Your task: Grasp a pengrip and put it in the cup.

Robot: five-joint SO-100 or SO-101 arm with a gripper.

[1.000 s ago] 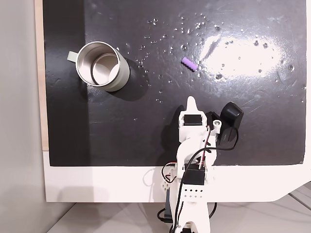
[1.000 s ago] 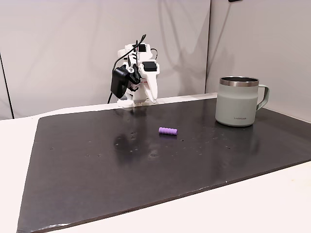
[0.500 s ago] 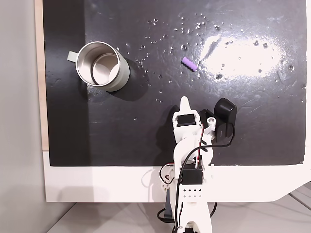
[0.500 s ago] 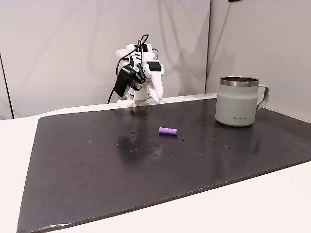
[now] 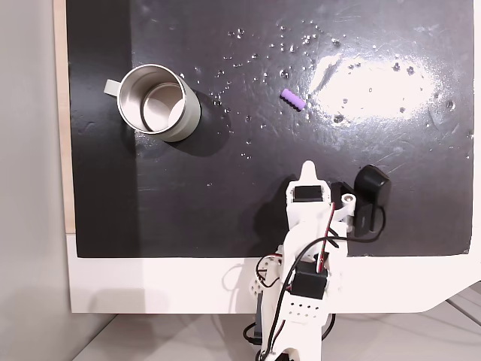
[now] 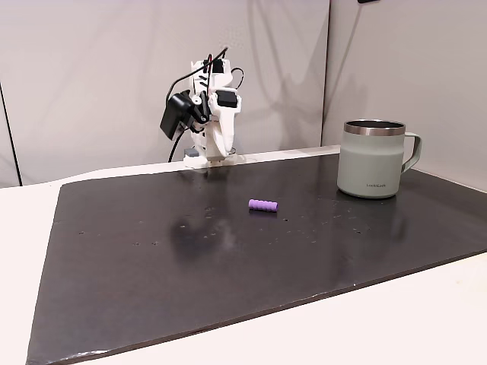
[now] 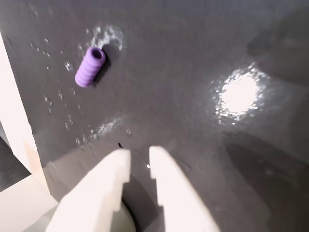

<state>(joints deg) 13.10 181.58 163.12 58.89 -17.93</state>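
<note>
The purple ribbed pengrip [image 5: 293, 98] lies on the black mat, right of centre toward the far side, and shows too from the side [image 6: 263, 204] and at the wrist view's upper left [image 7: 90, 66]. The silver-grey cup [image 5: 158, 101] stands upright at the left of the top-down view and at the right of the side view [image 6: 377, 160]. My gripper [image 5: 307, 167] hangs over the mat's near edge, well short of the pengrip. In the wrist view the gripper [image 7: 139, 157] is open by a narrow gap, with nothing between its white fingers [image 7: 113, 176].
White specks and droplets [image 5: 263, 56] dot the mat around the pengrip, and a bright glare patch [image 5: 368, 79] lies to its right. The mat rests on a white table [image 5: 150, 282] where the arm's base [image 5: 301, 301] stands. Grey walls rise behind the arm in the side view.
The arm has swung right in the top-down view and drawn back slightly toward its base, after a brief swing left. Pengrip and cup have not moved.
</note>
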